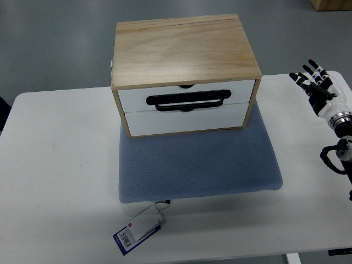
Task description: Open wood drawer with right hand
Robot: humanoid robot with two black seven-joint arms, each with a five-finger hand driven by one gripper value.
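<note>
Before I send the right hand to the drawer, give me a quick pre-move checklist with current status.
1. Right hand free, fingers spread: ok.
2. Wood drawer box upright on the blue mat: ok.
3. Both drawers shut: ok.
4. Black handle on the upper drawer unobstructed: ok.
5. Table between hand and box bare: ok.
6. Box fixed against sliding when pulled: cannot tell.

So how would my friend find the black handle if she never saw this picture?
Start at the white table and find the blue-grey mat in its middle. On the mat stands a wooden box with two white drawers on its front. The black handle is the long, flat loop across that front, the biggest black thing on the box.
</note>
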